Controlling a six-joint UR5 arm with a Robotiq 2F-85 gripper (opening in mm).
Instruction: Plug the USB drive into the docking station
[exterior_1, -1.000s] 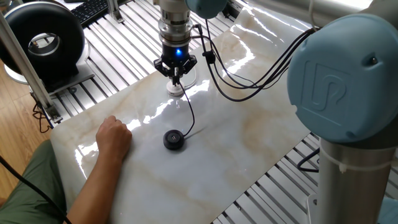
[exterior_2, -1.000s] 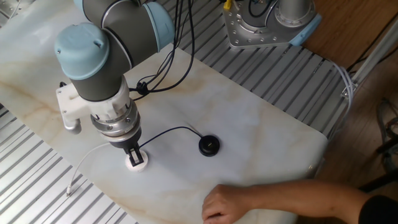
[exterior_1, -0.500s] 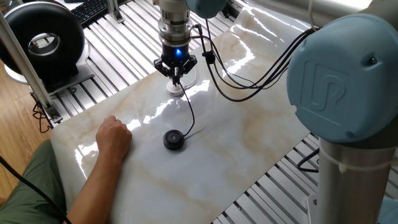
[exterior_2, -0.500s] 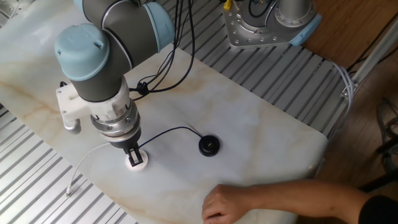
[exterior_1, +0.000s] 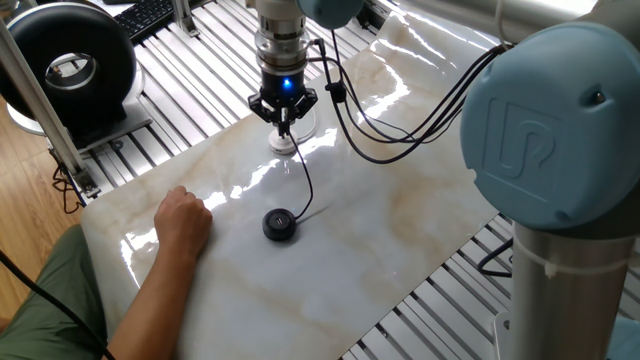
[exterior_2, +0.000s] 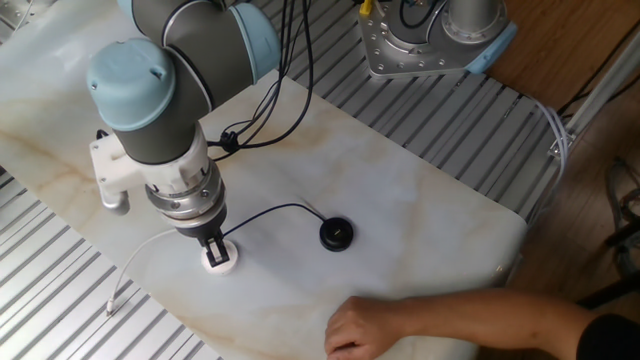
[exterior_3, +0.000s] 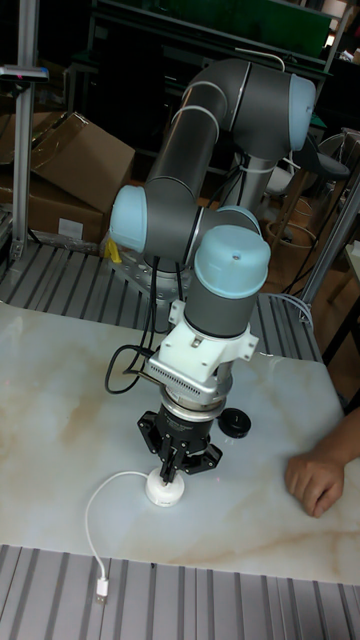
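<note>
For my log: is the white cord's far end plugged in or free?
Free: the white cord ends loose on the table, its plug in nothing.

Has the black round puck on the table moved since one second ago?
No. The black puck lies at the same spot on the marble table, the same gap from the person's fist as before.

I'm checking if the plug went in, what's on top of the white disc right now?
The gripper stands right over the white disc, fingertips down on it. The plug itself is hidden between them, so whether it is seated cannot be seen.
</note>
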